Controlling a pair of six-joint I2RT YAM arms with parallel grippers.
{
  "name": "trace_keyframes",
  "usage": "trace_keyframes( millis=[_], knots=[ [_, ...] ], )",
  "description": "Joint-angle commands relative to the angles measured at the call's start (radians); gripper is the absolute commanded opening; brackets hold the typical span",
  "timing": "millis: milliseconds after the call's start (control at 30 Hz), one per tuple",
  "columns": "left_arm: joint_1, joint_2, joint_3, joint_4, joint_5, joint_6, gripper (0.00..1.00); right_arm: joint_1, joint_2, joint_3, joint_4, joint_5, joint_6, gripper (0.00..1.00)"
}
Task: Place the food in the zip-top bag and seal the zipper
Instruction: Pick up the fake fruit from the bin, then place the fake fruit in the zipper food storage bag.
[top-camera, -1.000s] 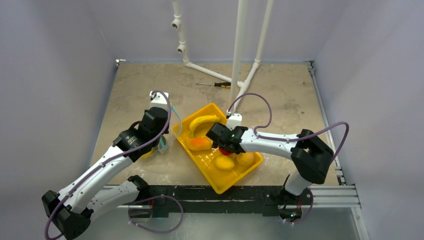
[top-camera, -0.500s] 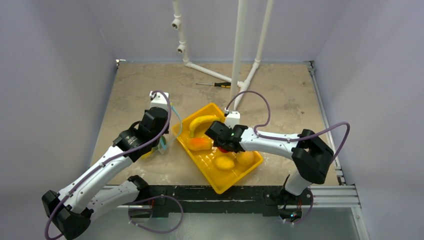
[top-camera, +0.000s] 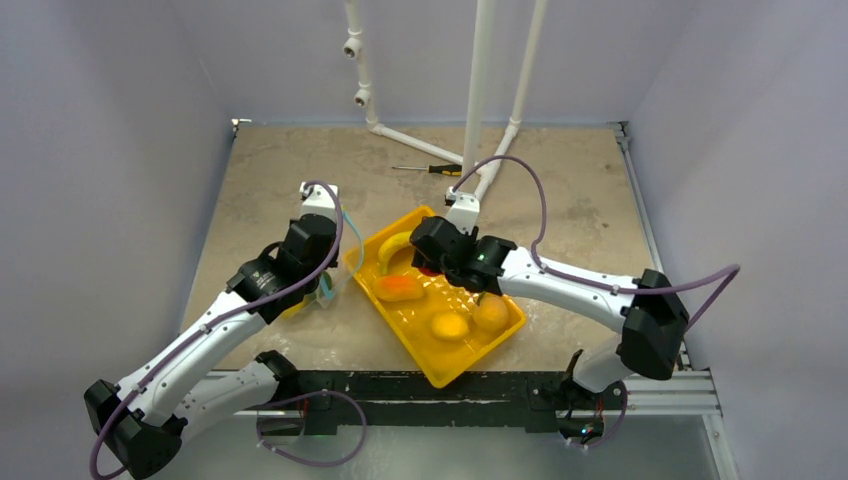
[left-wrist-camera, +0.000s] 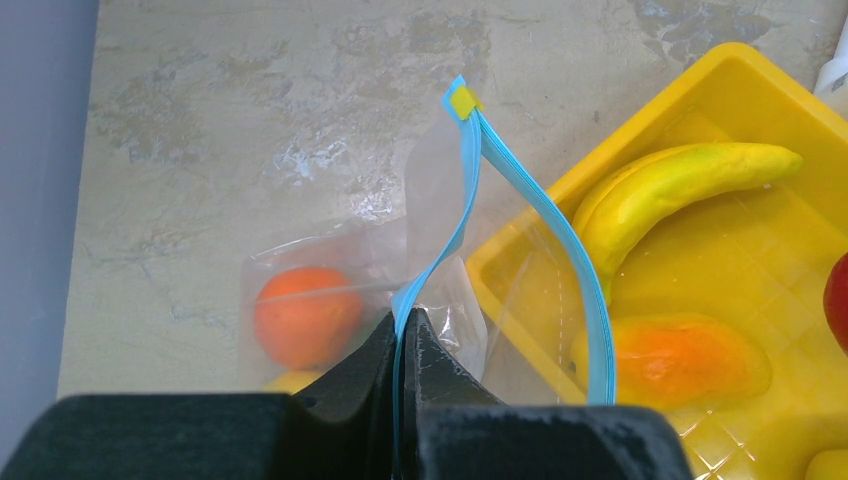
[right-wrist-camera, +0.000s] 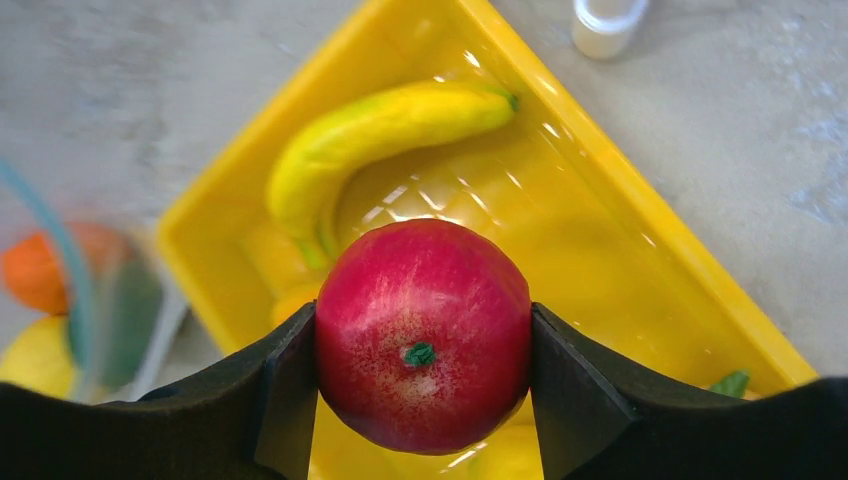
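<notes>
- The red apple (right-wrist-camera: 423, 300) is clamped in the right hand (right-wrist-camera: 425, 395) and held above the yellow tray (right-wrist-camera: 640, 190), over the banana (right-wrist-camera: 370, 140).
- The zip-top bag (left-wrist-camera: 350, 245) hangs to that hand's left from the left hand, its mouth facing up.
- One lip of the zipper (left-wrist-camera: 469, 165) is pinched in the left hand (left-wrist-camera: 405, 340), so the mouth is propped open.
- The right arm is stretched across the tray, wrist down; a short leftward carry is judged next.

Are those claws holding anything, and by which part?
The right gripper clamps the red apple by its two sides; the left gripper pinches the blue zipper strip along one edge.
</notes>
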Motion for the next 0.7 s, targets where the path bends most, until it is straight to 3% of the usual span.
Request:
trace_keyframes(
  millis=[0, 667],
  knots=[
    [-0.006, -0.003, -0.001, 0.039, 0.002, 0.012, 0.00, 0.000, -0.076, 0.060, 0.171, -0.050, -0.107, 0.12],
    [-0.005, -0.025, -0.003, 0.043, -0.004, 0.007, 0.00, 0.000, 0.010, 0.158, 0.566, -0.353, -0.243, 0.13]
  ],
)
